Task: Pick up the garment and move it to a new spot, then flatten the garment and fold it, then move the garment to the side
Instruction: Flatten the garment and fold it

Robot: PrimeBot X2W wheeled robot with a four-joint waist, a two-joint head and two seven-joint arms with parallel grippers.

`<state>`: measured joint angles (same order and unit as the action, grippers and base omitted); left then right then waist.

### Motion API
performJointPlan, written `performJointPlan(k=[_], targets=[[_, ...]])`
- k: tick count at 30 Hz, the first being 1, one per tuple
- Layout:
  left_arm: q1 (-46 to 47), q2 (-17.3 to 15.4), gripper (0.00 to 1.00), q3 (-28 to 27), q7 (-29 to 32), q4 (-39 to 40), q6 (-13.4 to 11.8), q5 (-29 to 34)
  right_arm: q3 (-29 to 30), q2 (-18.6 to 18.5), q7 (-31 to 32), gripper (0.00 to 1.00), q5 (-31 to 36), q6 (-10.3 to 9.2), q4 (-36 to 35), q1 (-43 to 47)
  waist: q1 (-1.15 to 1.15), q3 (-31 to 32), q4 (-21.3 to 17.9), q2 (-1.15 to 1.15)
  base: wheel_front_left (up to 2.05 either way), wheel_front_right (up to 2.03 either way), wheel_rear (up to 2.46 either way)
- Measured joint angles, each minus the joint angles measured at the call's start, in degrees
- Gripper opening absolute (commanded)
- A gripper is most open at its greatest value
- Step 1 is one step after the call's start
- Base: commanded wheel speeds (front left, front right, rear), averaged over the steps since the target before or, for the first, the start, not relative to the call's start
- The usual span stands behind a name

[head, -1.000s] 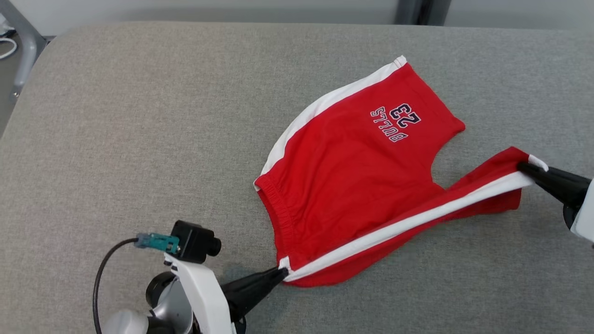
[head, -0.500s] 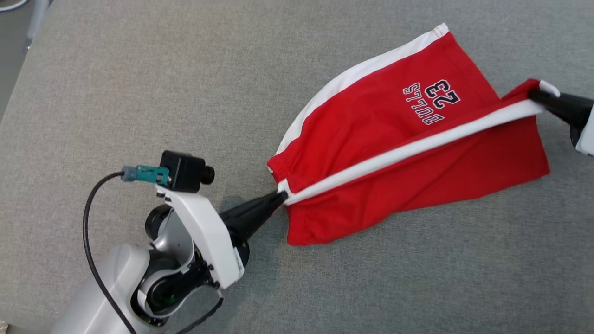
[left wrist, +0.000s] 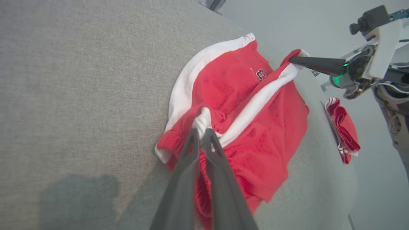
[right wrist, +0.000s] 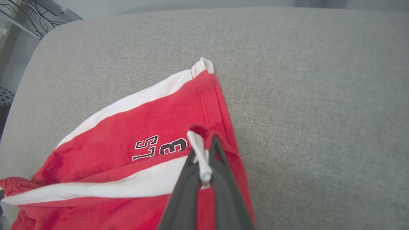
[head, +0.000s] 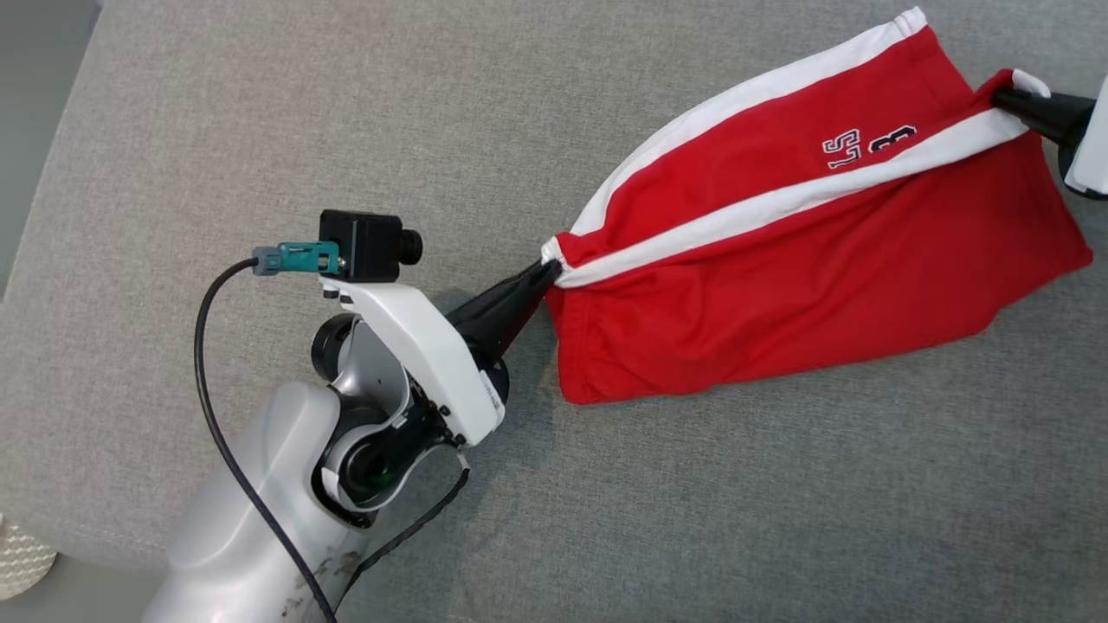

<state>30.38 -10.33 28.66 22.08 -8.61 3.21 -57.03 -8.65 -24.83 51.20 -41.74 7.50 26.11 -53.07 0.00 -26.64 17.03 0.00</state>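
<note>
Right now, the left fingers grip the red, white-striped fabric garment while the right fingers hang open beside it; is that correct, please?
No: the right fingers are shut on the red, white-striped fabric garment too, pinching a corner, as the right wrist view shows. The left fingers do grip it.

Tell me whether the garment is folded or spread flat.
Folded over: one half of the garment drapes across the other, hiding part of the lettering; the left gripper and right gripper pinch its white-striped edge.

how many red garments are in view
2. The garment with white stripes is held stretched between the left tool and right tool over the grey surface. A smaller red garment sits by that surface's edge in the left wrist view. More may be hidden.
</note>
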Motion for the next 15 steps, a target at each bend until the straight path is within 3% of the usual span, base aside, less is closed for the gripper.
performJointPlan(k=[15], targets=[[3.23, 3.13, 0.0, 0.18, -3.68, -6.14, 1.31, 0.12, -5.1, -0.88, -8.21, 0.0, 0.88, 0.0, 5.43, -5.45, 0.0, -1.81, 2.97, 0.0, 0.0, 0.0, 0.0]])
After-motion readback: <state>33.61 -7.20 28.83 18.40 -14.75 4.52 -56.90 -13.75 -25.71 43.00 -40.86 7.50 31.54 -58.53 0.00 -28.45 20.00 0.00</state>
